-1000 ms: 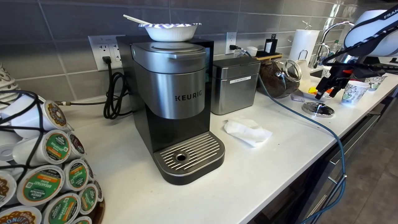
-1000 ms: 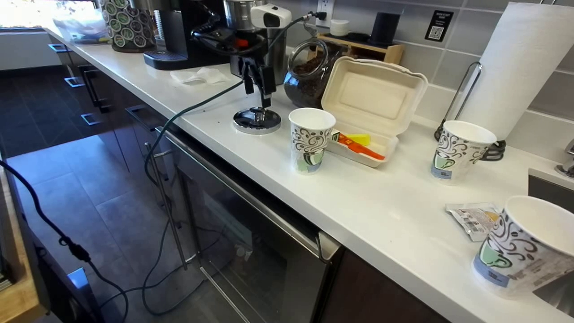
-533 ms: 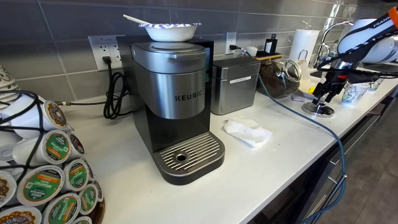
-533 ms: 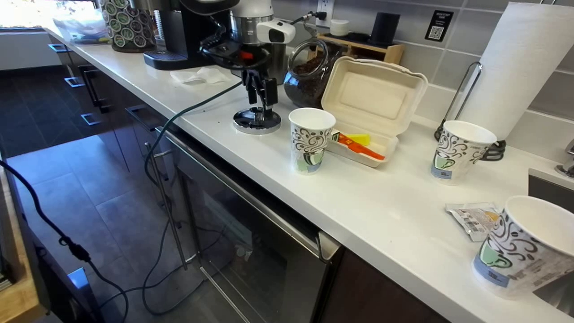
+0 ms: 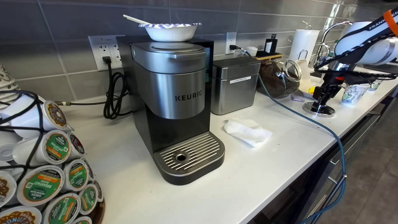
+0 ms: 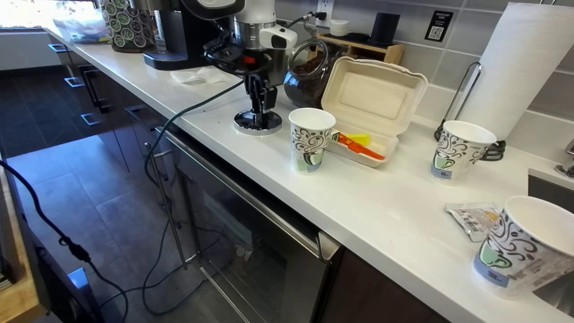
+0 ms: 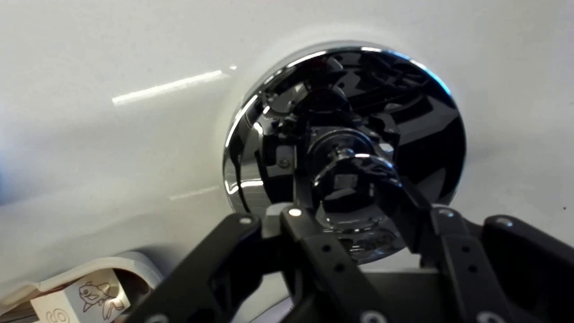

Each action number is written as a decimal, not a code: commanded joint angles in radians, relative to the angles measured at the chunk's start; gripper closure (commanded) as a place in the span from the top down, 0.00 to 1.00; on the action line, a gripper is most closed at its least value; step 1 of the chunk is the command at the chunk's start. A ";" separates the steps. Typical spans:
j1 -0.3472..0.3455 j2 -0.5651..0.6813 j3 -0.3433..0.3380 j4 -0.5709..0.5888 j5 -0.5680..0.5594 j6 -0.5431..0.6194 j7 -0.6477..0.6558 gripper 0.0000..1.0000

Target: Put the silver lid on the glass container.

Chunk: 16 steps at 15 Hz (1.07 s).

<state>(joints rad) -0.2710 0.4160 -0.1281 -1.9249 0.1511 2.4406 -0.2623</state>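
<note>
The silver lid (image 7: 430, 134), round and mirror-like with a knob on top, lies flat on the white counter near its front edge. In the wrist view my gripper (image 7: 352, 190) has a finger on each side of the knob (image 7: 345, 197), drawn in against it. From above, the black gripper (image 6: 259, 117) reaches down to the lid (image 6: 274, 124) in an exterior view. Behind it, by the wall, the glass container (image 6: 308, 87) holds something dark brown; its round mouth is uncovered and tilts toward the front. The fingertips' lower ends are partly lost in dark reflections.
A paper cup (image 6: 311, 141) and an open takeout box (image 6: 374, 96) stand close beside the lid. A metal canister (image 5: 234, 87) is next to the glass container. A blue-green cable (image 5: 298, 115) crosses the counter near the lid and hangs over the edge.
My gripper has come down onto the lid, and its fingers have drawn together around the knob. The lid has shifted very slightly along the counter.
</note>
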 commanded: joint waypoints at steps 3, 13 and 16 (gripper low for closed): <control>-0.006 0.001 0.007 0.025 -0.012 -0.053 0.009 0.21; 0.042 -0.254 -0.001 -0.180 -0.053 0.060 0.015 0.21; 0.043 -0.308 0.005 -0.258 -0.038 0.254 -0.050 0.21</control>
<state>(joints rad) -0.2337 0.1867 -0.1249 -2.0673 0.1122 2.5292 -0.2664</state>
